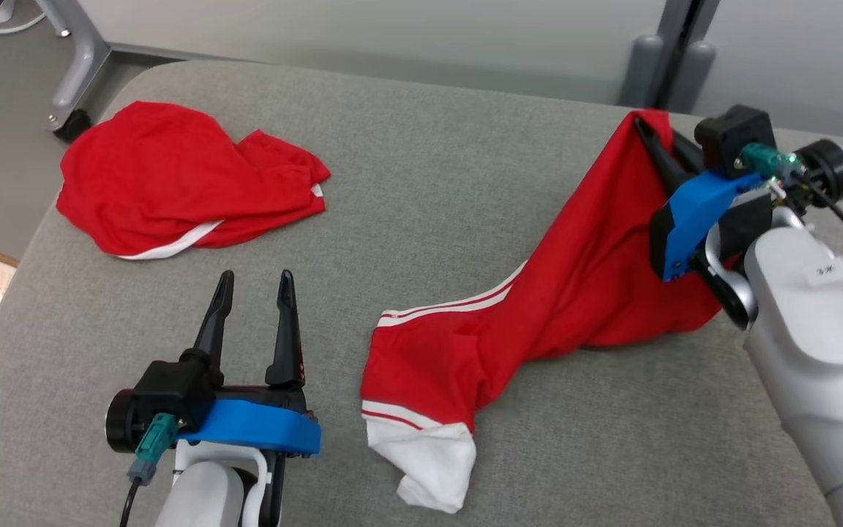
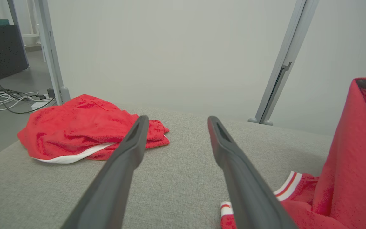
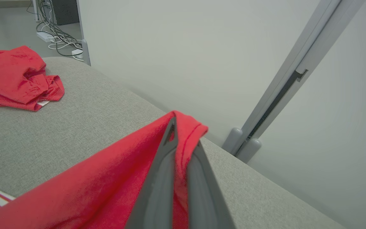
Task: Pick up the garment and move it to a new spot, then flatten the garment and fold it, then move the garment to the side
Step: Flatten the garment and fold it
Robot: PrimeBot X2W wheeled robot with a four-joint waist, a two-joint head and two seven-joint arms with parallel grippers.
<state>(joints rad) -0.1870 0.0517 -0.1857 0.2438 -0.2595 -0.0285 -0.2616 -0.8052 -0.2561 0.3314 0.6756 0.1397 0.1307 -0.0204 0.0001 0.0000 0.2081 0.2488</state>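
A red garment (image 1: 538,322) with white stripes and white cuffs trails across the grey cushioned surface, one end lifted at the right. My right gripper (image 1: 645,132) is shut on that raised end; in the right wrist view its closed fingers (image 3: 170,165) pinch the red garment (image 3: 113,178). My left gripper (image 1: 255,282) stands open near the front left, nothing between its fingers, a short way left of the garment's white cuff. In the left wrist view the left gripper (image 2: 175,122) is spread wide, with the garment (image 2: 345,178) at the right.
A second red garment (image 1: 173,179) lies crumpled at the far left of the surface (image 1: 429,183). Beyond the far edge stand a pale wall and a grey metal post (image 1: 667,66). Cables (image 2: 8,98) lie on the floor at left.
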